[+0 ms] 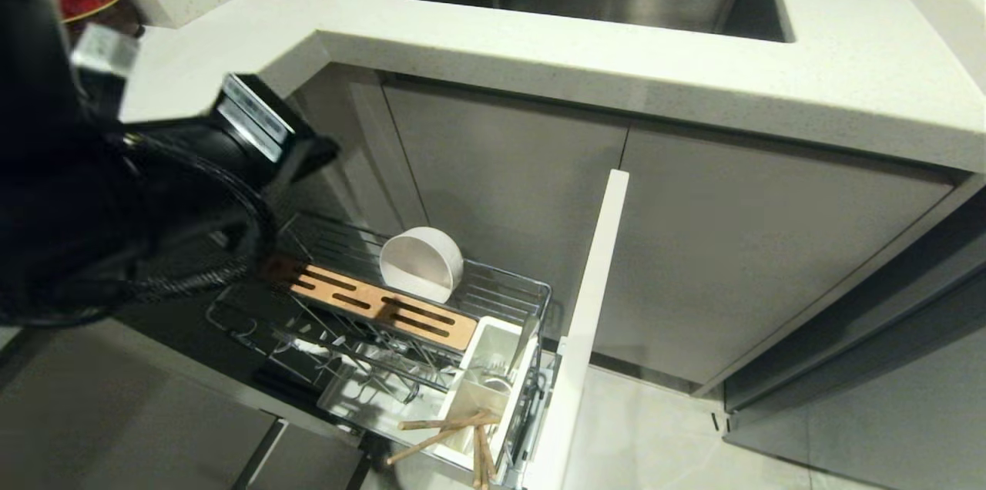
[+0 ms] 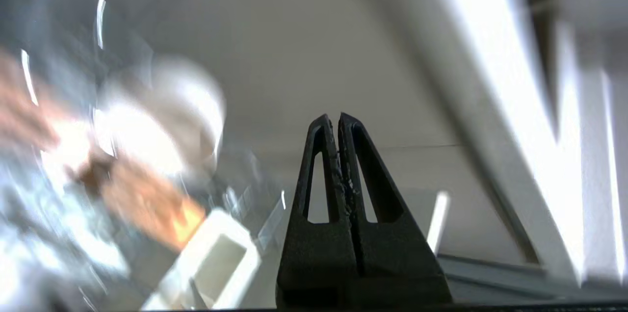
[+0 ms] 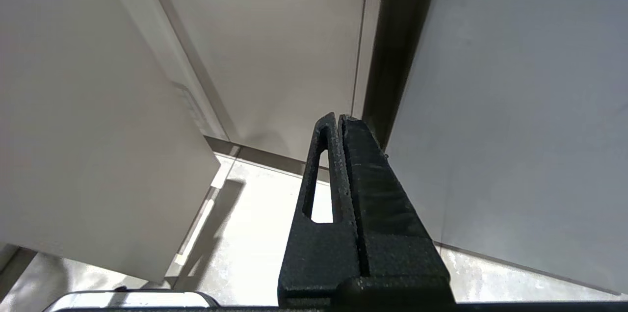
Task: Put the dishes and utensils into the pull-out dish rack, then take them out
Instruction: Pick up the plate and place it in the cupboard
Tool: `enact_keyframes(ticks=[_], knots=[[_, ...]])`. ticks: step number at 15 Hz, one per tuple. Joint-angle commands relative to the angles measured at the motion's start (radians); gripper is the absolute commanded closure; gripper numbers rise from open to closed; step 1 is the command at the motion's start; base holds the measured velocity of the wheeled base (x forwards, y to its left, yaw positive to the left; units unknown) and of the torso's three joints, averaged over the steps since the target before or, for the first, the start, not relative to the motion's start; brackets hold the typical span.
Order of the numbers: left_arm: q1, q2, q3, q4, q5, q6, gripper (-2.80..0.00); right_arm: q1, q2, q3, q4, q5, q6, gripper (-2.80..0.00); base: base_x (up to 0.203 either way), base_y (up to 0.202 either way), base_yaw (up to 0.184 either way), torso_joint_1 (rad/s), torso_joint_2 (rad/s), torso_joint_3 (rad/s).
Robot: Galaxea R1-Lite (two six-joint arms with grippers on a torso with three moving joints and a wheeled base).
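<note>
Pull-out dish rack [image 1: 508, 286] drawn out below the sink; bowl [image 1: 421, 265] on edge behind the wooden strip [image 1: 381, 305], chopsticks [image 1: 451, 432] sticking out of the white utensil holder [image 1: 493, 367] at the rack's 5 o'clock corner. Left gripper [image 2: 337, 117] clenched on nothing, up at the rack's 10 o'clock. Right gripper [image 3: 338, 117] shut, empty, parked by the cabinet; judged next: open wide before descending on the bowl's rim

Left hand [image 2: 337, 120] raised, fingers pressed together, empty; right hand [image 3: 338, 118] likewise closed.
</note>
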Motion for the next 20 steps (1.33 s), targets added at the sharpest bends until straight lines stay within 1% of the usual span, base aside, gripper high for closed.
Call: enact_keyframes(ticks=[1, 2, 3, 4, 5, 6, 7, 8, 9, 10, 13, 14, 16, 18, 19, 20], knots=[[0.0, -0.078, -0.173, 0.02, 0.002, 0.402, 0.0, 0.0, 0.001, 0.026, -0.001, 0.0, 0.0, 0.0, 0.0, 0.0, 0.0, 0.0, 0.0, 0.0], [0.014, -0.087, -0.241, 0.026, 0.002, 0.511, 0.0, 0.0, 0.001, 0.026, -0.001, 0.0, 0.0, 0.0, 0.0, 0.0, 0.0, 0.0, 0.0, 0.0], [0.056, -0.094, -0.298, 0.034, 0.004, 0.584, 0.0, 0.0, 0.001, 0.027, -0.001, 0.0, 0.0, 0.0, 0.0, 0.0, 0.0, 0.0, 0.0, 0.0], [0.135, -0.102, -0.324, 0.065, 0.006, 0.617, 0.0, 0.0, 0.001, 0.027, -0.001, 0.0, 0.0, 0.0, 0.0, 0.0, 0.0, 0.0, 0.0, 0.0], [0.223, -0.115, -0.337, 0.131, 0.005, 0.633, 0.0, 0.0, 0.001, 0.026, -0.001, 0.001, 0.0, 0.0, 0.0, 0.0, 0.0, 0.0, 0.0, 0.0], [0.328, -0.127, -0.35, 0.225, -0.006, 0.643, 0.0, 0.0, 0.001, 0.026, -0.001, 0.0, 0.0, 0.0, 0.0, 0.0, 0.0, 0.0, 0.0, 0.0], [0.412, -0.133, -0.375, 0.34, -0.047, 0.652, 0.0, 0.0, 0.001, 0.028, -0.001, 0.0, 0.0, 0.0, 0.0, 0.0, 0.0, 0.0, 0.0, 0.0], [0.457, -0.138, -0.4, 0.447, -0.108, 0.66, 0.0, 0.0, 0.001, 0.026, -0.001, 0.0, 0.0, 0.0, 0.0, 0.0, 0.0, 0.0, 0.0, 0.0], [0.485, -0.136, -0.436, 0.51, -0.135, 0.663, 0.0, 0.0, 0.001, 0.027, -0.001, 0.0, 0.0, 0.0, 0.0, 0.0, 0.0, 0.0, 0.0, 0.0], [0.505, -0.117, -0.473, 0.557, -0.117, 0.664, 0.0, 0.0, 0.001, 0.027, -0.001, 0.0, 0.0, 0.0, 0.0, 0.0, 0.0, 0.0, 0.0, 0.0], [0.535, -0.034, -0.561, 0.704, 0.11, 0.654, 0.0, 0.0, 0.001, 0.026, -0.001, 0.0, 0.0, 0.0, 0.0, 0.0, 0.0, 0.0, 0.0, 0.0], [0.538, -0.014, -0.581, 0.745, 0.133, 0.632, 0.0, 0.0, 0.001, 0.026, -0.001, 0.0, 0.0, 0.0, 0.0, 0.0, 0.0, 0.0, 0.0, 0.0], [0.551, 0.002, -0.597, 0.772, 0.139, 0.621, 0.0, 0.0, 0.001, 0.027, -0.001, 0.0, 0.0, 0.0, 0.0, 0.0, 0.0, 0.0, 0.0, 0.0], [0.607, 0.031, -0.62, 0.784, 0.139, 0.619, 0.0, 0.0, 0.001, 0.027, -0.001, 0.0, 0.0, 0.0, 0.0, 0.0, 0.0, 0.0, 0.0, 0.0], [0.632, 0.047, -0.631, 0.785, 0.139, 0.619, -2.8, 0.0, 0.001, 0.028, -0.001, 0.0, 0.0, 0.0, 0.0, 0.0, 0.0, 0.0, 0.0, 0.0], [0.646, 0.052, -0.635, 0.788, 0.139, 0.619, -2.8, 0.0, 0.001, 0.027, -0.001, 0.0, 0.0, 0.0, 0.0, 0.0, 0.0, 0.0, 0.0, 0.0]])
